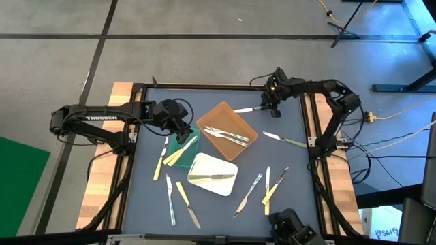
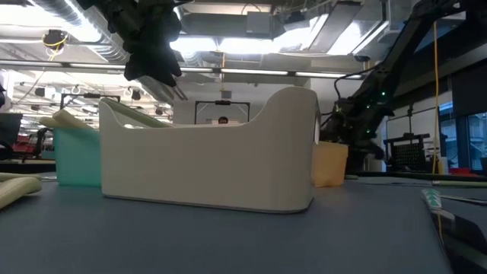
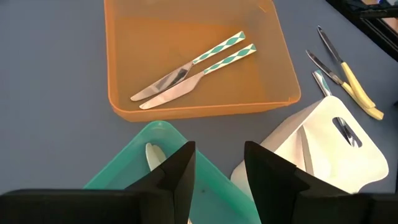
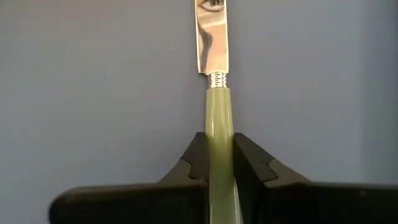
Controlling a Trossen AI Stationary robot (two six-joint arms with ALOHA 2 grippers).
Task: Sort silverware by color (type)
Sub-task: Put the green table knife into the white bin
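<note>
My right gripper (image 1: 264, 106) is at the far side of the table, shut on a knife with a pale green handle (image 4: 219, 130) and a metal blade (image 4: 211, 37); the blade (image 1: 244, 109) points toward the brown tray (image 1: 240, 145). Two knives with patterned handles (image 3: 205, 62) lie in that tray. My left gripper (image 3: 217, 180) hangs open above the green tray (image 3: 124, 177), with nothing between its fingers. Pale yellow pieces (image 1: 178, 155) stick out of the green tray. One piece (image 1: 212, 177) lies in the white tray (image 1: 204, 163). My right gripper pinches the knife's pale green handle (image 4: 219, 146) between its two fingers. The knife runs along the fingers, with its blade sticking out ahead of them. The fingers slant down from the table's right side. Whether the knife is clear of the table, I cannot tell.
Loose silverware lies on the blue-grey mat: a knife (image 1: 286, 141) by the right edge, several pieces (image 1: 269, 185) at the near right, and more at the near left (image 1: 178, 199). A yellow-handled piece (image 1: 161, 160) lies left of the green tray.
</note>
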